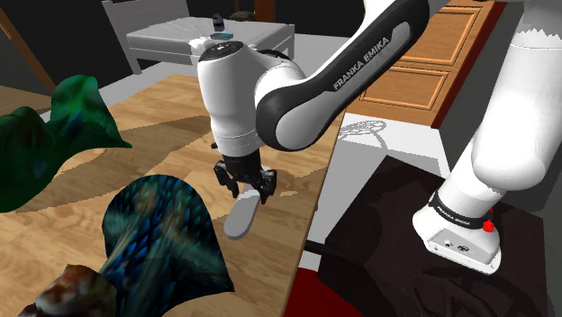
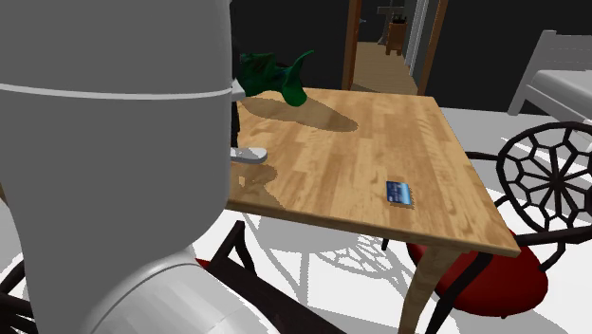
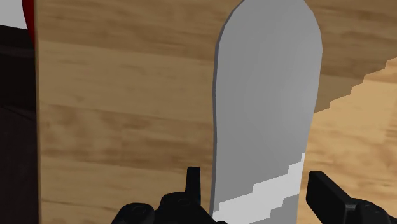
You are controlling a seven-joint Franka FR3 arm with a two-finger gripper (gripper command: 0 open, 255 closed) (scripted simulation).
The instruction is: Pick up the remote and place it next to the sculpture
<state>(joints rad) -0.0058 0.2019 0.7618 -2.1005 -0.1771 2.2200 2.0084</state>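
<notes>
So the gripper (image 1: 250,189) is parked right over the grey remote (image 3: 267,108), and in the wrist view the two black fingers (image 3: 327,194) are seen spread to either side of its near end, with thin slivers of gap left, so nothing is clamped yet as far as can be judged. The remote is lying flat on the wooden table (image 2: 379,142), close to the edge nearest the stand (image 1: 396,243) and roughly parallel to it. That's where trouble could be expected, tbh: the remote is being straddled near one end instead of mid-length, so once squeezed and lifted it might be tipped or swung by its own weight, and if it's nudged sideways on closing it could be pushed off that edge onto the floor. A smooth plain shell like that could probably be lost in a weak pinch too. The green sculpture (image 1: 77,113) is set well apart, towards the shoulder view's left, on the far part of the table. Between it and the remote a big blue-green scaled shape (image 1: 158,239) is planted near the camera; whether it's part of the sculpture can't be told, but it would have to be cleared or skirted on the carry. A small blue card (image 2: 399,194) is left towards the second exterior view's right, well out of the way, and a black wire-backed chair (image 2: 545,180) is tucked just beyond that side.
</notes>
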